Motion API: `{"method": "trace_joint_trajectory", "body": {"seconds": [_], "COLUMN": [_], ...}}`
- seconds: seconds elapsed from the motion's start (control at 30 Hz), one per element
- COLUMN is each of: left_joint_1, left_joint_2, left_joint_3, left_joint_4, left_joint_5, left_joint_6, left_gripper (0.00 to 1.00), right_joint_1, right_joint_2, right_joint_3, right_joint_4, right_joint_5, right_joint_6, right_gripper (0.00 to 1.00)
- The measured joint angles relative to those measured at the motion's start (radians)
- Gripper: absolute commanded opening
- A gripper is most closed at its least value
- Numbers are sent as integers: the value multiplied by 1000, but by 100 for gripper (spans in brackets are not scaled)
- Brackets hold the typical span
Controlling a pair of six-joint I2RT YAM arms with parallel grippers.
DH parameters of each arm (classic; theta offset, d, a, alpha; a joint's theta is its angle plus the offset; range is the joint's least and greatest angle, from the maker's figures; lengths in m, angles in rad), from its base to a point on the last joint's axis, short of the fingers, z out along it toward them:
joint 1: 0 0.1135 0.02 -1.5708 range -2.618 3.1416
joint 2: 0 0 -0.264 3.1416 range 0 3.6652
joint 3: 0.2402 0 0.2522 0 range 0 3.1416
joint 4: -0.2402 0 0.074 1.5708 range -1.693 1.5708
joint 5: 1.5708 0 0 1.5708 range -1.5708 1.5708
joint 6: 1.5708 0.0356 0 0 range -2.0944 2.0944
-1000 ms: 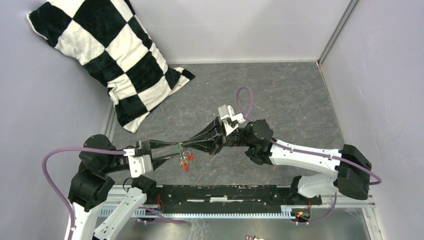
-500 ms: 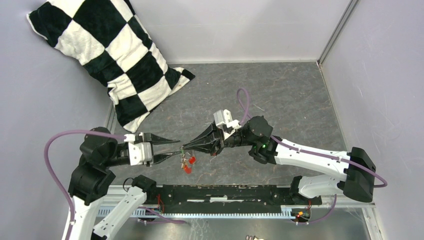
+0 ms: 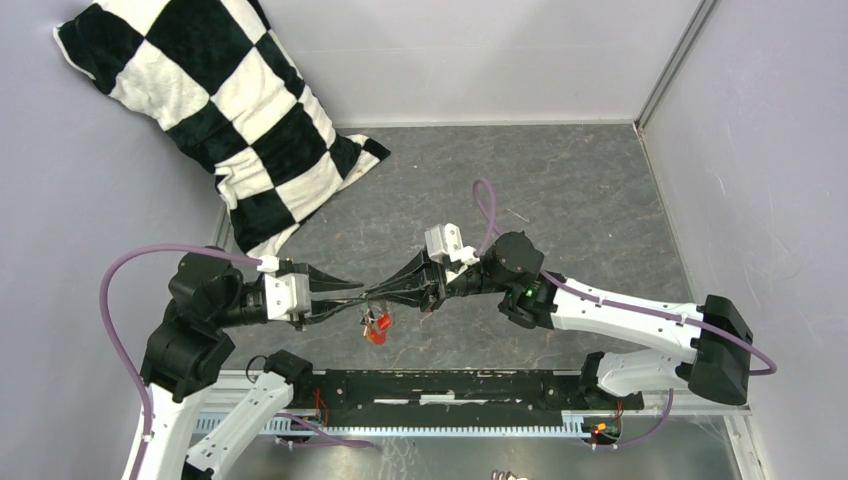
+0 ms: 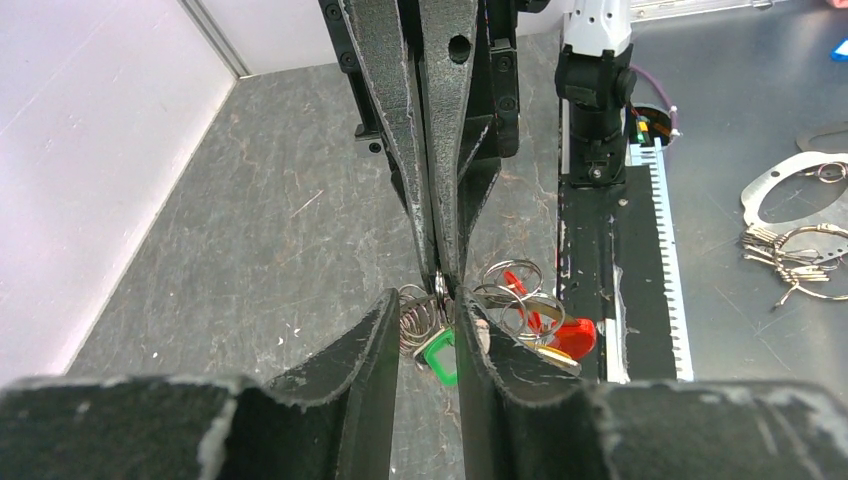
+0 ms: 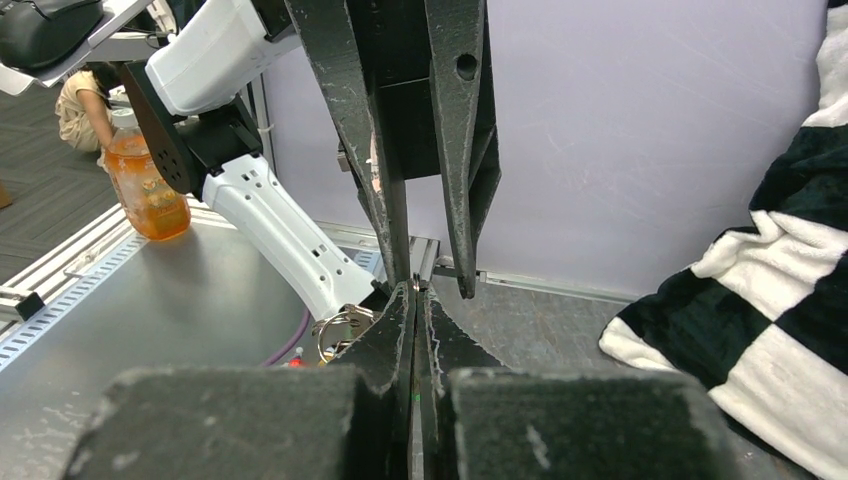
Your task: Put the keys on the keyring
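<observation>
The left gripper (image 4: pixel 428 308) has its jaws part-way apart, and the green key (image 4: pixel 440 358) sits in the gap between them alongside a few turns of wire. Whether the pads are pinching the key or only bracketing it, I cannot tell. Meeting it tip to tip, the right gripper (image 4: pixel 439 275) is fully closed, nipping a loop of the keyring (image 4: pixel 508 292) at its very point. That hold looks deliberate. With the ring pinched and lifted clear of the table (image 3: pixel 560 180), the bunch hangs free beneath the two tips, so the other arm can get at one key without the rest dragging. The ring's remaining coils fan out to one side of the jaws, with a red piece (image 4: pixel 572 335) dangling from them, either a key head or the strap. The green key is probably the one being worked along the coil, and a slip would drop it. A checked pillow (image 3: pixel 230 120) lies in the far corner, well apart.
</observation>
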Motion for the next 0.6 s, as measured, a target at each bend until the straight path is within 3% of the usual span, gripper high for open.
{"method": "trace_joint_trajectory", "body": {"seconds": [0.17, 0.33, 0.6], "left_joint_1": [0, 0, 0], "left_joint_2": [0, 0, -10], "left_joint_3": [0, 0, -19], "left_joint_4": [0, -1, 26], "left_joint_5": [5, 20, 45], "left_joint_6": [0, 0, -32], "left_gripper": [41, 41, 30], "right_joint_1": [3, 8, 8], "right_joint_2": [-2, -5, -14], "right_joint_3": [0, 0, -3], "right_joint_4": [2, 28, 86], "right_joint_5": [3, 12, 21], "right_joint_6": [0, 5, 31], "right_gripper": [1, 0, 0]}}
